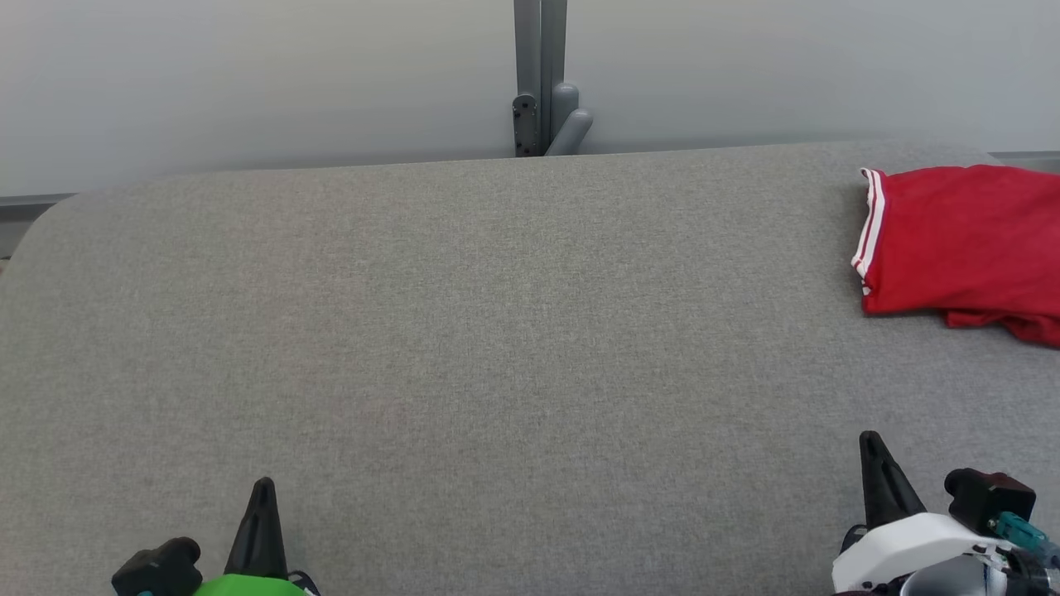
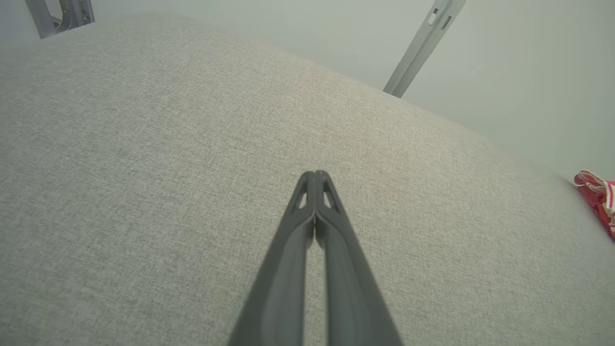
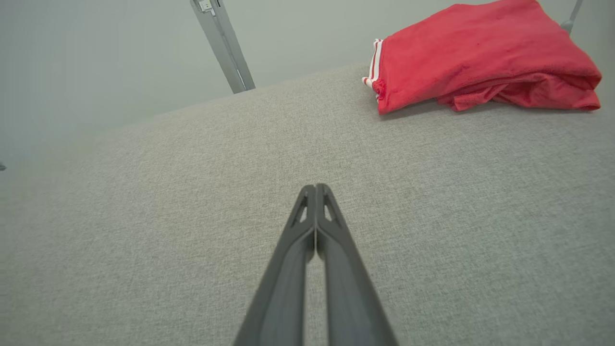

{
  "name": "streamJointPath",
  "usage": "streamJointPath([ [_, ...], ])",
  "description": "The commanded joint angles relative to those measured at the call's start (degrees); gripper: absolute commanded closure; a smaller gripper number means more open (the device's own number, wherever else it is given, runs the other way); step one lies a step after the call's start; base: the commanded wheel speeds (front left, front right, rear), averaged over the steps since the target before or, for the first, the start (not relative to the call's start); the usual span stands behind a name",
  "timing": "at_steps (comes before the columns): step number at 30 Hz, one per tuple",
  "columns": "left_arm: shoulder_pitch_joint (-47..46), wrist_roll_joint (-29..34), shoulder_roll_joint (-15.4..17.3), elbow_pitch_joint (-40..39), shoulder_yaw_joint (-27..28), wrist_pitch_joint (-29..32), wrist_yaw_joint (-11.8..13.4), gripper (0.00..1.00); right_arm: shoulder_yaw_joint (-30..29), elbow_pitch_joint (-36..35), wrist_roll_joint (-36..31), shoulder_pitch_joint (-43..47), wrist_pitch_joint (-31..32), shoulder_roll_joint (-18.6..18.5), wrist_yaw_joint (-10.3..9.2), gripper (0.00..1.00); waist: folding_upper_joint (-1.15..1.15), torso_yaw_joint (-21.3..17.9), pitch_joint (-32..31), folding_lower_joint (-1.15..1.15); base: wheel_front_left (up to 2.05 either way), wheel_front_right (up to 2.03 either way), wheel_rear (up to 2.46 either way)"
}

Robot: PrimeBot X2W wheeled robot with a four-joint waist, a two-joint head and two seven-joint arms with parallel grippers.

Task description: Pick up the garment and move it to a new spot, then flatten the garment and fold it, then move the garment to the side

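One wide grey table [image 1: 464, 331] carries the red garment [image 1: 961, 240], a folded bundle at its far right corner with a loose lower layer poking out. A careless nudge there could, I judge, spill the fold or push it over the right edge. The left gripper [image 1: 263, 488] and right gripper [image 1: 869, 443] sit pinched closed and empty at the near edge, well apart from it. A metal post [image 1: 540, 74] stands behind the far edge; nothing lies between.
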Motion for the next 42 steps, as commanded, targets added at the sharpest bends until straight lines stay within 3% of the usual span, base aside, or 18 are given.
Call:
streamJointPath([
  [1,-1.8,-2.6,0.1,-1.2,0.4,0.5,0.1,1.00,0.0,-0.7,3.0,-1.6,0.5,-0.3,-0.01,1.00,-0.02,0.0,0.0,0.00,0.00,0.00,0.00],
  [42,-8.0,-33.8,0.2,-2.6,4.1,8.9,0.7,1.00,-0.4,0.4,39.7,-7.4,8.6,-0.7,-0.03,1.00,-0.02,-0.4,0.6,0.00,0.00,0.00,0.00],
])
